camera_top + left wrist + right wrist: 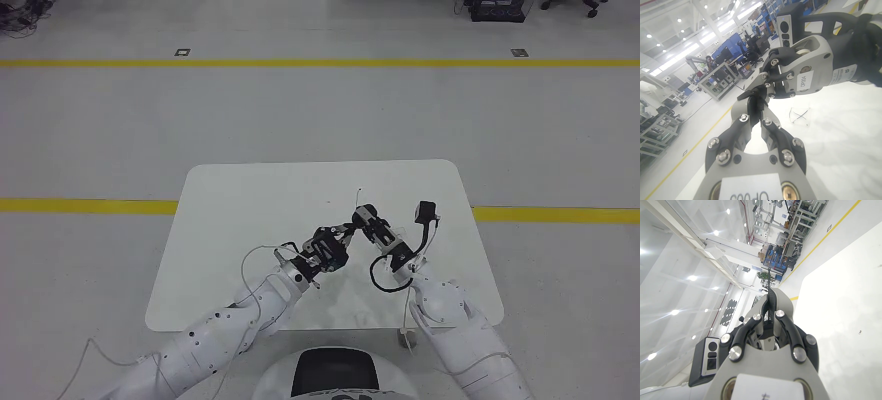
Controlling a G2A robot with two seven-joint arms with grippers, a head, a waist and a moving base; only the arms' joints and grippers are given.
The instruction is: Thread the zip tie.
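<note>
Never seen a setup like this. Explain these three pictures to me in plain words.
This is a two-armed robot working at a white table. The top view looks down from a camera above the arms. The other two views come from a camera on each wrist, looking along that arm's gripper. The two grippers meet tip to tip above the table. The right gripper is shut on a thin black zip tie, whose end pokes out past the fingertips. The left gripper is shut on a black piece, apparently the same tie. A few thin loose strands lie on the table nearby.
</note>
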